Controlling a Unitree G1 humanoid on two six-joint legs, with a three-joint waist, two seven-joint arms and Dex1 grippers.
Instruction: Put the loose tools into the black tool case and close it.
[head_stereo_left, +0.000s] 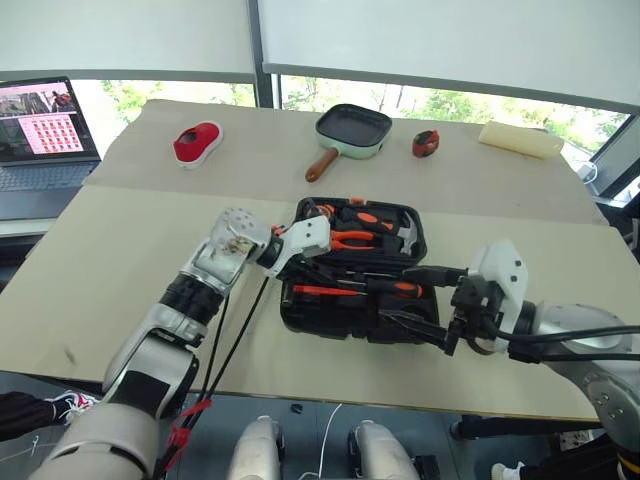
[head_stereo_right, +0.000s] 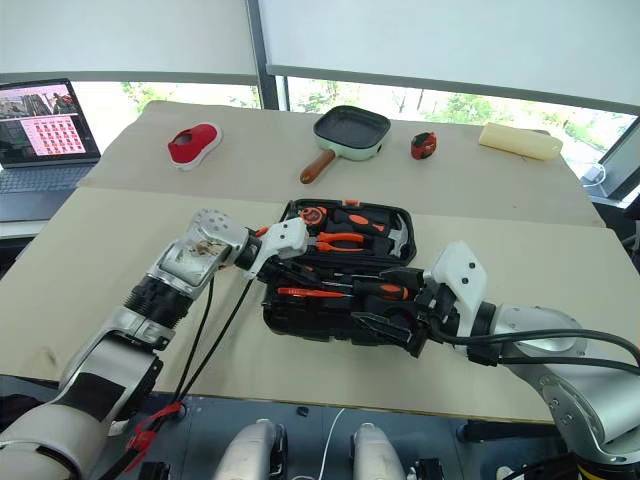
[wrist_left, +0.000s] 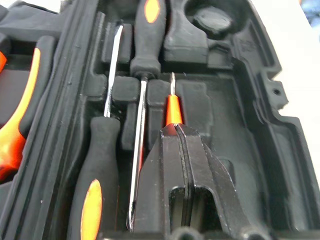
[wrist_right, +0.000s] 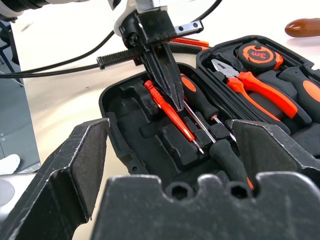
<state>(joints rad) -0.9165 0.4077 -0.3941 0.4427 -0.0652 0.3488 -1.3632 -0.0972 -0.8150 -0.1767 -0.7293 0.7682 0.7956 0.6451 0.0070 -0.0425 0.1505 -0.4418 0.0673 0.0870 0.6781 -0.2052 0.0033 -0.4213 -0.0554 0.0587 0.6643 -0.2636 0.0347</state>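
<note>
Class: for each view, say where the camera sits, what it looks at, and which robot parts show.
Head views: from above, over both arms, onto the open tool case.
Left wrist view: along the shut left tool at the tester screwdriver.
Right wrist view: past the open right tool into the case.
Both wrist views share the tester.

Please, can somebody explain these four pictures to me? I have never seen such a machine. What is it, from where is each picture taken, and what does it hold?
It is a humanoid robot with two arms. Two pictures come from cameras in its head, two from its wrists. On the table lies an open black tool case, with a pan, a laptop and small things beyond. The left gripper is shut, its tips down in the case against the slim orange tester; I cannot tell whether it grips it. The right gripper waits open beside the case. Two screwdrivers already lie in their recesses.
</note>
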